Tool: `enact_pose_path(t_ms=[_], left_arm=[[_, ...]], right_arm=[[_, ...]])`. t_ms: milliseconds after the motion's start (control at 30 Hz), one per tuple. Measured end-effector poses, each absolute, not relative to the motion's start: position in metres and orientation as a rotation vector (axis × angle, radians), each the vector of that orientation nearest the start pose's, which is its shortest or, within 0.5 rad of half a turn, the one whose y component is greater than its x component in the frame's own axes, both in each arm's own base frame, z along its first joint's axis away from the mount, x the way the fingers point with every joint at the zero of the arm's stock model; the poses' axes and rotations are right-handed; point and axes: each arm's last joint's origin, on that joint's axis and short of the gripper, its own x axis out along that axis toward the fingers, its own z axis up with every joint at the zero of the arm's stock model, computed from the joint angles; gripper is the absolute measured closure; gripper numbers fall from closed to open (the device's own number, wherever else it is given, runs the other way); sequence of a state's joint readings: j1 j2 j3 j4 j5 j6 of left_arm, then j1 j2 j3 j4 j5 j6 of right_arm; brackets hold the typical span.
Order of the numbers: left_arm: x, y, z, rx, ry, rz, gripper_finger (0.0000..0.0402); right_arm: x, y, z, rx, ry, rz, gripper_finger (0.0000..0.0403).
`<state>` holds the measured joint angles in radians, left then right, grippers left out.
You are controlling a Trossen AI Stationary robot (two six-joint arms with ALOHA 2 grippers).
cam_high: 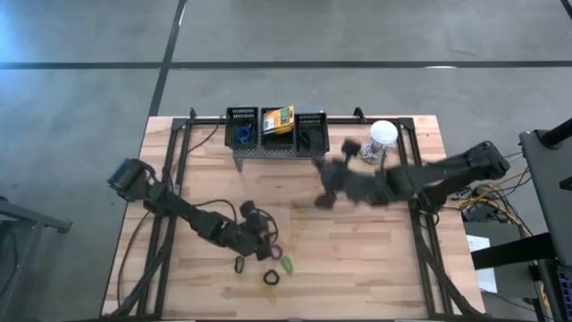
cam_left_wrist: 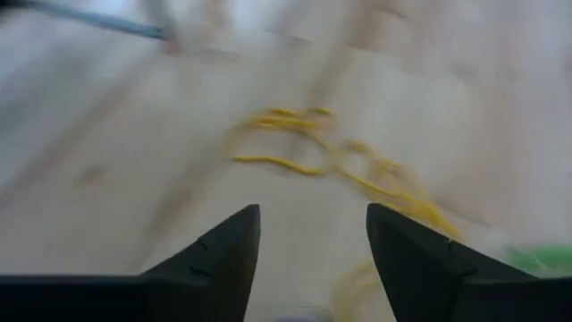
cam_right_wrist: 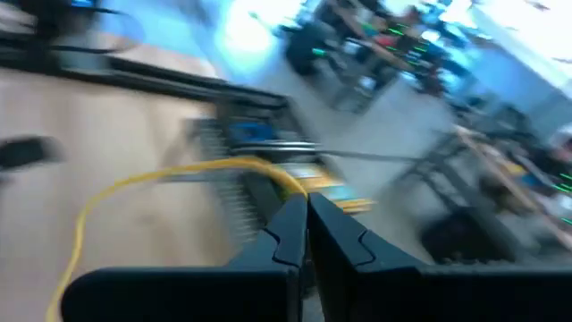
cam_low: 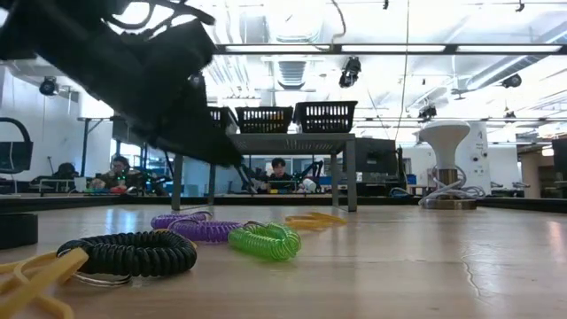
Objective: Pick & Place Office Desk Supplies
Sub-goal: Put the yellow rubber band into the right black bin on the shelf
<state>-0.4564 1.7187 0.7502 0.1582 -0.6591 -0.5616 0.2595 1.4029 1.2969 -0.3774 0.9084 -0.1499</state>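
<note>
My right gripper [cam_right_wrist: 307, 201] is shut on a thin yellow band [cam_right_wrist: 170, 174]; in the high view it shows blurred over the table's middle [cam_high: 324, 197], near the grey stand. My left gripper [cam_left_wrist: 313, 215] is open above loose yellow bands [cam_left_wrist: 340, 161] lying flat on the wood, with nothing between its fingers. It hovers [cam_high: 264, 240] beside the purple loop [cam_low: 190, 227], green loop [cam_low: 266, 241] and black loop [cam_low: 133, 252], which lie on the table. Three black mesh baskets [cam_high: 278, 125] stand on the stand; the middle one holds a yellow crayon box [cam_high: 278, 118]. My right gripper pinches the yellow band between its two fingers, at their free ends, on one spot of the band [cam_right_wrist: 293, 186]. From there the band curves away in a slack open arc [cam_right_wrist: 89, 215]. Whether its far end reaches the table I cannot tell.
The grey perforated stand [cam_high: 268, 152] sits at the table's far middle, and a white dome-shaped object [cam_high: 383, 134] stands to its right. A yellow band [cam_low: 31, 276] lies close to the low camera. People sit at desks in the room behind [cam_low: 280, 168].
</note>
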Motion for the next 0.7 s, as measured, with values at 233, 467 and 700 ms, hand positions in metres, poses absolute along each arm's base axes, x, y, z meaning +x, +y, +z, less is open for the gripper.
enact_pose_path(t_ms=[233,467,700], left_arm=[[0.259,-0.115,0.138,-0.091,0.537,0.524,0.0195],[0.248,-0.112,0.127,-0.099,0.506,0.573,0.0212],[0.25,-0.113,0.129,-0.113,0.484,0.568,0.0217]], right_arm=[[0.303,-0.03,0.377,-0.323,0.48,-0.731,0.0394],[0.299,-0.078,0.352,-0.121,0.522,-0.654,0.0394],[0.302,-0.088,0.332,-0.085,0.562,-0.612,0.0394]])
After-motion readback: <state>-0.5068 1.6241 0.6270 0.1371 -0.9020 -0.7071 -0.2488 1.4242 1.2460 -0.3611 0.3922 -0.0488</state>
